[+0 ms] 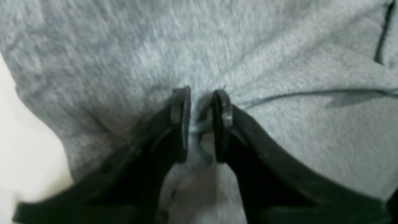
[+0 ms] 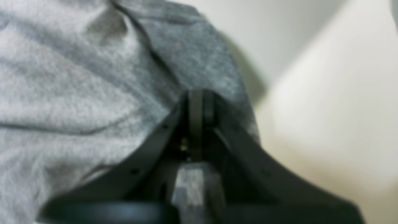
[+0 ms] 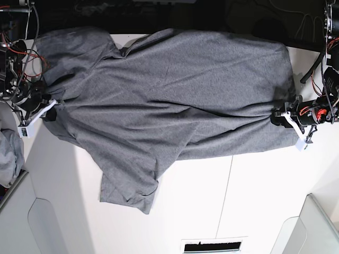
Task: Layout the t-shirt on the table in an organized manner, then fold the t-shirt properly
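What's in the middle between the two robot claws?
In the base view, only the grey short-sleeved cotton t-shirt stretches across the white table between the right gripper and left gripper.

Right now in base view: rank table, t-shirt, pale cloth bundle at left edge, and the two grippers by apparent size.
1. table
2. t-shirt
3. pale cloth bundle, partly cut off by the frame
4. left gripper and right gripper: look alike, not ranked
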